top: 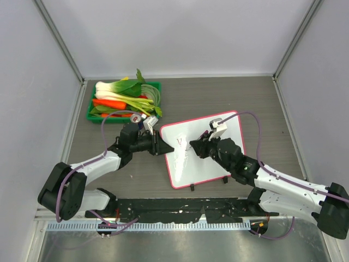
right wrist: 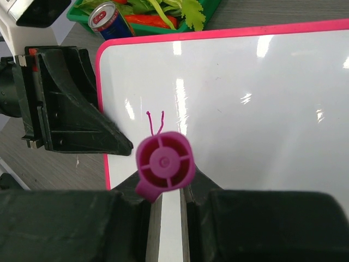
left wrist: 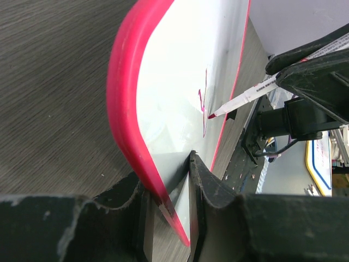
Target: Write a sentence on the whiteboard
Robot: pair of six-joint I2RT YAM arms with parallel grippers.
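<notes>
Sitting out of the action at the back left of the surface (top: 229, 95), the green tray (top: 92, 106) of vegetables is lying apart from the writing, with a drinks can (right wrist: 109, 19) near the board's corner. Moving right, the left pincer (left wrist: 182, 164) is clamping the whiteboard (top: 210, 158) by its pink frame on the left edge, one jaw on each face. That looks like bracing, so the board is not sliding under the pen. The whiteboard itself is lying skewed at the centre of the surface, its two black feet pointing toward the arms' bases. On its upper left area the sentence (right wrist: 155, 123) is barely starting: a couple of thin pink strokes, forked like the start of a Y. Further right, the right pincer (right wrist: 166, 188) is gripping a pink marker (left wrist: 245, 98) across the barrel. The nib is angling down and meeting the board just to the right of those strokes, as the left wrist view is showing. Nearly the whole line is waiting to be written, so I'm judging this task as hardly under way.
</notes>
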